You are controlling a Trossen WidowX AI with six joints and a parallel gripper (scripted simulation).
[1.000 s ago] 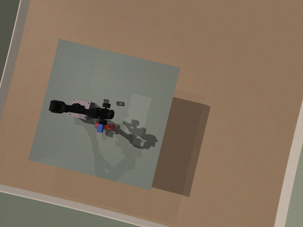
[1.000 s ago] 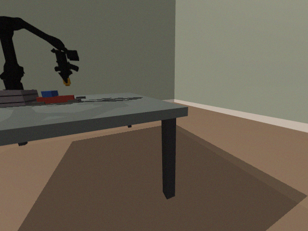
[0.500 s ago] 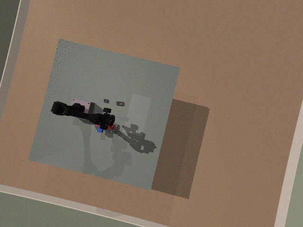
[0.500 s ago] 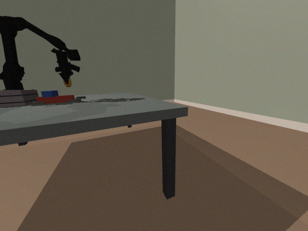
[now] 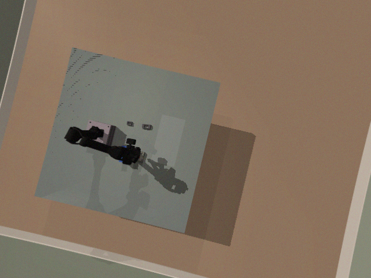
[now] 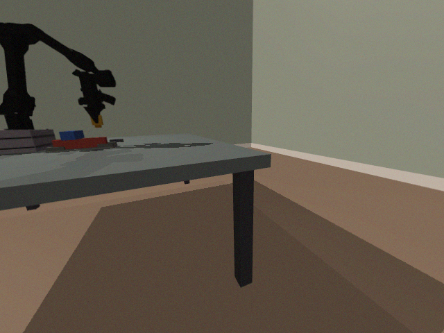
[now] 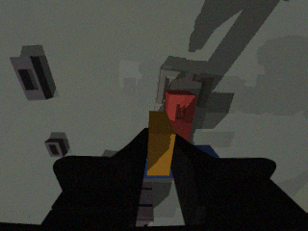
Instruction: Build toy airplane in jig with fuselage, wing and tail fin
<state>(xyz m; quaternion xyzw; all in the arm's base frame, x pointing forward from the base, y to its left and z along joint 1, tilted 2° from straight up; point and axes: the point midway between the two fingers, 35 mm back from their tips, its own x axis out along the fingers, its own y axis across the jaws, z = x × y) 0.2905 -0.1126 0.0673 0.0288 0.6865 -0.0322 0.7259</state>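
The red fuselage (image 6: 94, 142) (image 7: 189, 102) lies flat in the grey jig (image 5: 142, 157) (image 7: 162, 91). The blue wing (image 6: 71, 135) (image 7: 207, 150) lies across the top of the fuselage; its tab is hidden. My gripper (image 6: 96, 120) (image 7: 156, 132) is shut on the orange tail fin (image 6: 98, 125) (image 7: 160, 149) and holds it upright in the air above the fuselage. In the wrist view the fin overlaps the fuselage's left side, below the open socket in the red top. In the top view the arm hides the fin and most of the fuselage.
Two small grey holders, a larger one (image 5: 146, 127) (image 7: 28, 79) and a smaller one (image 5: 129, 123) (image 7: 56, 147), stand on the table (image 5: 134, 90) (image 6: 200, 154) to one side of the jig. The arm's pale base block (image 5: 101, 124) (image 6: 21, 137) stands behind the jig.
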